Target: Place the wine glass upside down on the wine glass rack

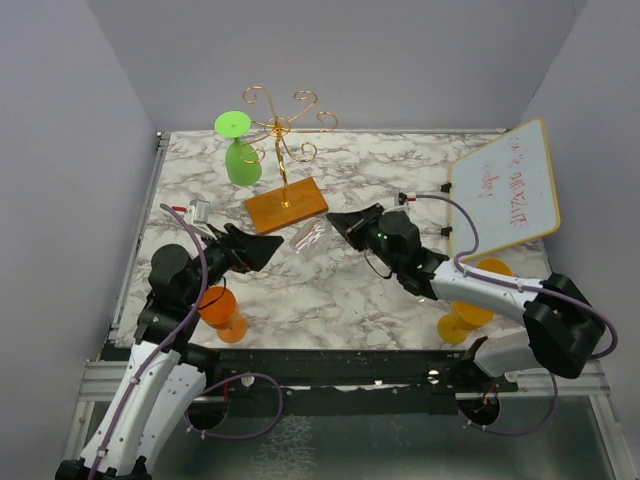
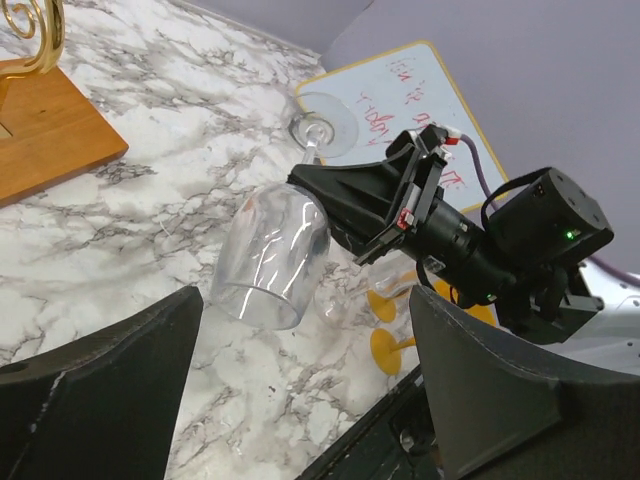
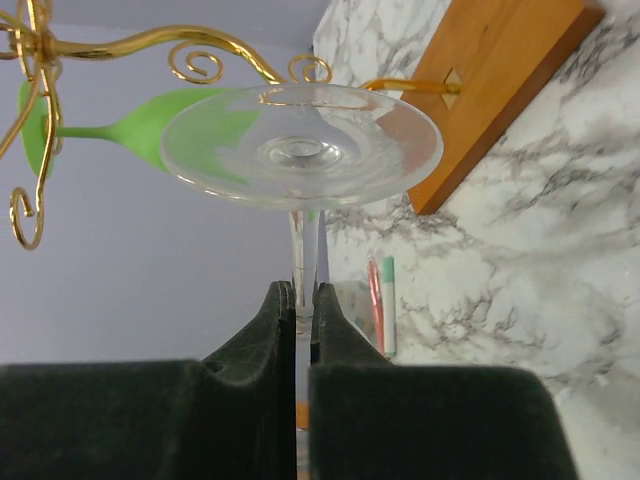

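Observation:
The clear wine glass (image 1: 312,237) is held by its stem in my right gripper (image 1: 345,225), tilted, with its bowl (image 2: 272,255) mouth-down towards the left and its foot (image 3: 300,145) towards the back right. The right gripper (image 3: 302,295) is shut on the stem. My left gripper (image 1: 262,250) is open and empty, just left of the bowl; its fingers (image 2: 110,370) stand wide apart. The gold wire rack (image 1: 283,130) on its wooden base (image 1: 286,205) stands just behind the glass. A green glass (image 1: 241,155) hangs upside down on the rack's left arm.
An orange glass (image 1: 222,312) stands by the left arm. Yellow glasses (image 1: 470,310) stand by the right arm. A whiteboard (image 1: 505,190) leans at the right. Markers (image 3: 382,305) lie at the table's left side. Grey walls close in the table.

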`<state>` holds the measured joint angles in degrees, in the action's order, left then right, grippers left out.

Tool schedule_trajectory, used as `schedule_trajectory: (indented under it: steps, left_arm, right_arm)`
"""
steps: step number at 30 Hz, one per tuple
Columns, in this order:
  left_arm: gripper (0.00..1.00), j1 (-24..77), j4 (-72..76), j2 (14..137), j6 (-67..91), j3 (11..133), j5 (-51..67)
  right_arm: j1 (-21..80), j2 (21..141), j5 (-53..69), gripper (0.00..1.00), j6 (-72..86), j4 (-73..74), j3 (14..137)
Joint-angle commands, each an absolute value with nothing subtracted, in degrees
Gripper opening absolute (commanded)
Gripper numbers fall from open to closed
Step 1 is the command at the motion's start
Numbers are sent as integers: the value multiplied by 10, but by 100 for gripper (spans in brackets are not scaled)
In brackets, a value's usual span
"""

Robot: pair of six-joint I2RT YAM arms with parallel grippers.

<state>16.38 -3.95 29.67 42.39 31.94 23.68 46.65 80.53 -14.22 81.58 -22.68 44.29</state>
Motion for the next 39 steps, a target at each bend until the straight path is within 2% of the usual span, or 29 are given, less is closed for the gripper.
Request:
schedule_trajectory:
  steps: [1, 5, 10, 18, 26, 33, 39]
  left_arm:
    - [88, 166, -93, 295, 411, 370, 207]
    - [93, 166, -120, 313, 393, 412, 198]
    - [98, 166, -151, 344, 373, 459, 193]
    - [99, 166, -214, 379, 347, 525, 163]
    - [99, 166, -271, 404, 327, 600, 121]
    - [99, 166, -288, 409, 315, 641, 89]
    - [99, 166, -289, 427, 318, 662, 78]
  right_arm:
    - [437, 751, -142, 0, 642, -378, 404]
    - [401, 718, -82, 0, 508, -459, 379]
    - [338, 703, 42, 1, 419, -497, 389]
    - [281, 725, 163, 1, 245, -412, 480]
    - [272, 816, 194, 1, 136, -338, 616]
    - [262, 901, 138, 1, 98, -312, 697]
    - [246, 991, 189, 0, 72, -287, 781]
